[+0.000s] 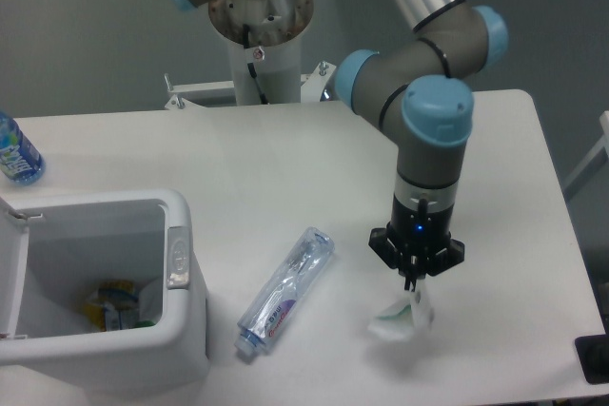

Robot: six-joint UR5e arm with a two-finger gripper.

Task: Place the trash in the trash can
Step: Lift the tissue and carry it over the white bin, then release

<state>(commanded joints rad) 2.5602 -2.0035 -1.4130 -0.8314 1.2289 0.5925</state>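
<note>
A crumpled white wad (398,319) of trash hangs just above the table at the front right, with my gripper (416,289) shut on its top edge. The flattened clear bottle (284,291) with a blue-and-red label lies diagonally on the table, left of the wad. The white trash can (181,311) stands open at the front left, with colourful wrappers lying inside it. My arm reaches down from the back toward the wad.
An upright blue-labelled water bottle (16,153) stands at the far left edge. The arm's base column (259,40) rises behind the table. A dark object (594,358) sits at the table's front right corner. The bin's lid (8,273) stands open on its left.
</note>
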